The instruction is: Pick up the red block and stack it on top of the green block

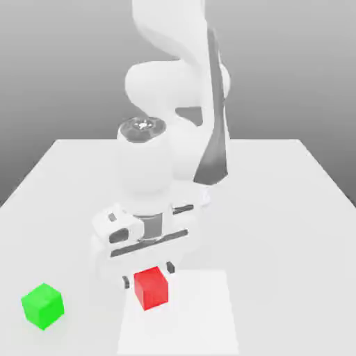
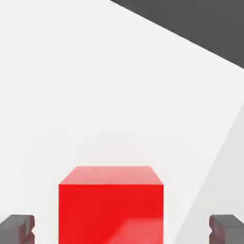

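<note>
The red block (image 1: 151,289) rests on the white table near its front edge. My gripper (image 1: 147,276) hangs low right over it, open, one dark fingertip (image 1: 126,282) on each side of the block with gaps between. In the hand view the red block (image 2: 110,205) sits between the two dark fingertips (image 2: 17,228), neither touching it. The green block (image 1: 42,305) stands apart on the table, toward the exterior view's left of the red one.
The white table (image 1: 278,208) stretches behind and to the exterior view's right. The arm's white body (image 1: 174,104) rises behind the gripper. A slightly different white patch (image 1: 208,313) lies under the red block.
</note>
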